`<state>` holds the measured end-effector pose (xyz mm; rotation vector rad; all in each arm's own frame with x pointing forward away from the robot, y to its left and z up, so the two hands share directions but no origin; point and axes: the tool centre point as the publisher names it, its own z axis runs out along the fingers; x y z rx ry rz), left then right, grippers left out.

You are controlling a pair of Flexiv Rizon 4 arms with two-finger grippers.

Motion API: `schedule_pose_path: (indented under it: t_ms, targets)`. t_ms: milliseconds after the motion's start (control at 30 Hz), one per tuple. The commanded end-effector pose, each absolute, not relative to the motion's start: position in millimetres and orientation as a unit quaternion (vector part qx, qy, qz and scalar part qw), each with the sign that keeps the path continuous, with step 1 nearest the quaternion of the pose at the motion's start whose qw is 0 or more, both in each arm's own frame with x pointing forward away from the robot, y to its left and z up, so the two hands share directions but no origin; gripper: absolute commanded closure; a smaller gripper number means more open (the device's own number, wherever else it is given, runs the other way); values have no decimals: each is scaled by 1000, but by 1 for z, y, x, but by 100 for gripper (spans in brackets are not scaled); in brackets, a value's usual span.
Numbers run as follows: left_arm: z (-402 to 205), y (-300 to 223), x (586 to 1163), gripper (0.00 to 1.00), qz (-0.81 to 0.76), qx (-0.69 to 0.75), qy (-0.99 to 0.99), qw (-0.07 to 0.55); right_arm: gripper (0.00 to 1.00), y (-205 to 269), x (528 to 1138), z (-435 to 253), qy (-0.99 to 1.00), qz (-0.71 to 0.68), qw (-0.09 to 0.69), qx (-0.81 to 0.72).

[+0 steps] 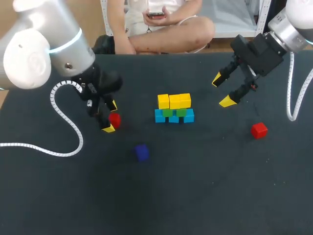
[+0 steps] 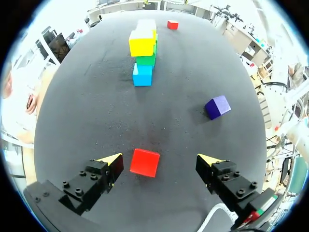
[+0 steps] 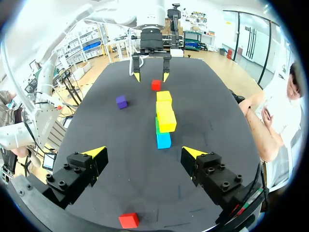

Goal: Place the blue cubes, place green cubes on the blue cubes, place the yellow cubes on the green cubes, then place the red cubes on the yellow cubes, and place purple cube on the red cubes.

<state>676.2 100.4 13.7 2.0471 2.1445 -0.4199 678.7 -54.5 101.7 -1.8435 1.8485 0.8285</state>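
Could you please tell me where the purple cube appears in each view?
Head view: purple cube alone on the table, nearer the camera than the cube stack.
Left wrist view: purple cube ahead of the left gripper, short of the cube stack.
Right wrist view: purple cube beside the cube stack's far end.
Shared landmark: the cube stack.

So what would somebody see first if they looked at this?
The little wall of blocks in the middle of the table: blue at the bottom, green next, yellow on top. Then the left gripper, open, with a red block between its fingers.
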Motion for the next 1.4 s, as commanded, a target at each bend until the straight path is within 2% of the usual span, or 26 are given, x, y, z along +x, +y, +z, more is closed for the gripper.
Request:
schedule_pose_path:
  t_ms: [33,1033,1133,1167,1200,1233,1267,1333,1400]
  targets:
    - [11,98,685,0,-145,684,711,67,0,-54,679,102,661,297,200,-659]
    - [4,100,678,0,-145,679,717,62,0,-54,679,102,661,297,200,-659]
    - [4,99,677,8,-145,679,717,62,0,-54,679,102,661,297,200,-659]
    - [4,100,676,20,-145,679,717,62,0,-54,679,102,661,297,200,-659]
    - [4,100,676,43,-145,679,717,62,0,-54,679,102,661,297,200,-659]
    - [4,100,676,52,-144,679,717,61,0,-54,679,102,661,297,200,-659]
    - [4,100,675,53,-144,679,717,62,0,-54,679,102,661,297,200,-659]
    - [5,100,675,64,-142,679,717,62,0,-54,679,102,661,297,200,-659]
    - [6,101,674,71,-140,678,719,63,0,-54,679,102,661,297,200,-659]
